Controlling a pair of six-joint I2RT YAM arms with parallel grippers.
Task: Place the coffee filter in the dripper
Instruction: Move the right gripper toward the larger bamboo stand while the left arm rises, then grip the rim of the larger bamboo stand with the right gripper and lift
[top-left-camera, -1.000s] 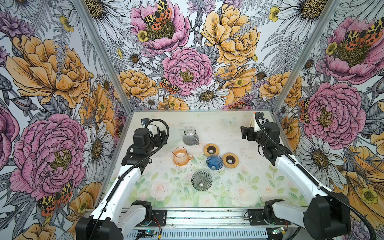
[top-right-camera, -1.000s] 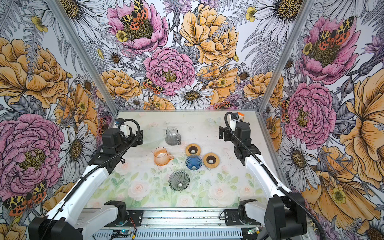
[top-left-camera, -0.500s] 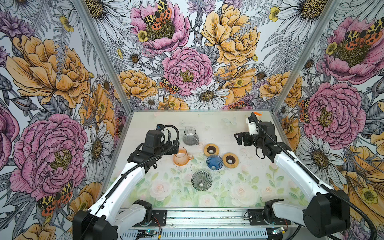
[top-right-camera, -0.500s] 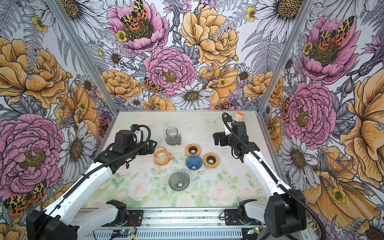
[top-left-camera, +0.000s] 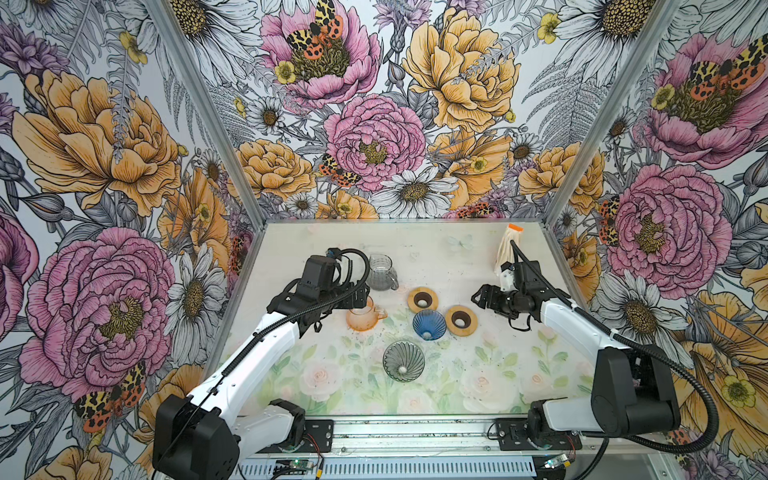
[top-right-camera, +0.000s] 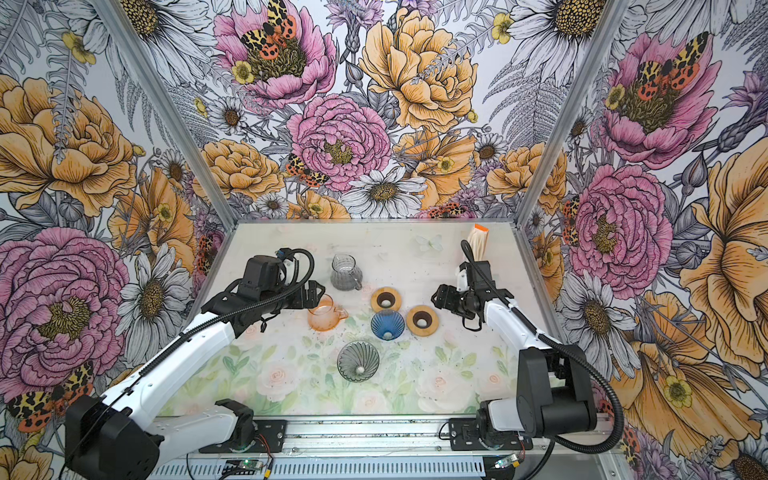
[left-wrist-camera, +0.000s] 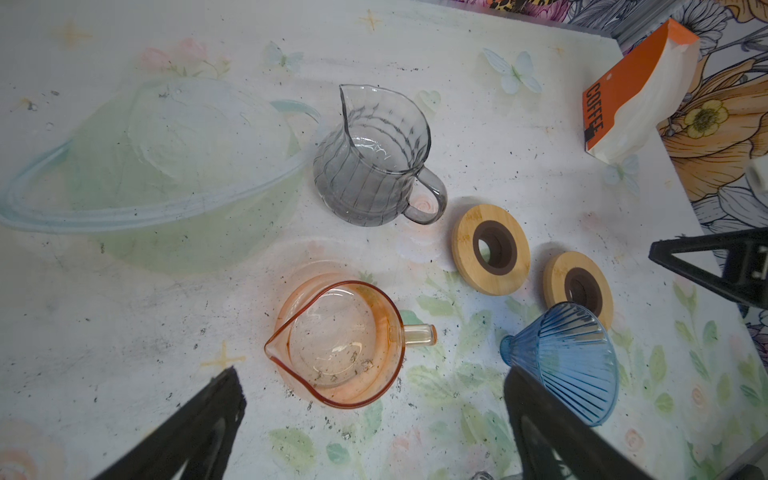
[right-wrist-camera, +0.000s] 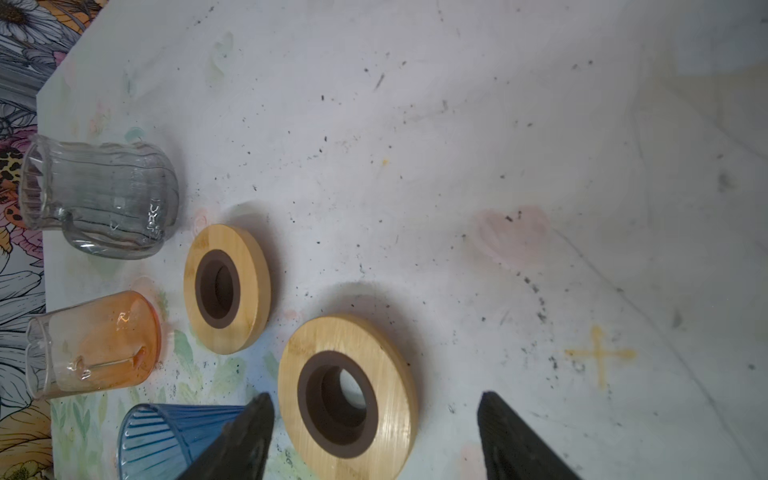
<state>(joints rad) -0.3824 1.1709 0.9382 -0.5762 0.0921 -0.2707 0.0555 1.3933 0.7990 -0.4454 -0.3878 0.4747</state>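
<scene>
The left fingers (left-wrist-camera: 548, 432) are spread wide and hold nothing. A round orange glass jug (left-wrist-camera: 336, 345) sits on the surface (top-left-camera: 436, 257) just in front of them, in the gap between them, and they do not touch it. Right beside one of these fingers stands a blue ribbed see-through cone dripper (left-wrist-camera: 569, 361), its wide mouth up. Farther out stands a grey ribbed glass jug (left-wrist-camera: 370, 158), upright.

The right fingers (right-wrist-camera: 245, 440) are apart too and hold nothing. A flat round wooden ring (right-wrist-camera: 347, 395) with a dark hole lies on the surface in the gap between them. A second wooden ring (right-wrist-camera: 226, 289) lies a bit farther out.

The white pack of paper coffee filters (top-left-camera: 507, 249), with its orange label, stands well behind the right fingers, near the far corner of the surface. A grey ribbed see-through cone dripper (top-left-camera: 403, 360) sits by itself, well away from both pairs of fingers, nearer the arms' bases.
</scene>
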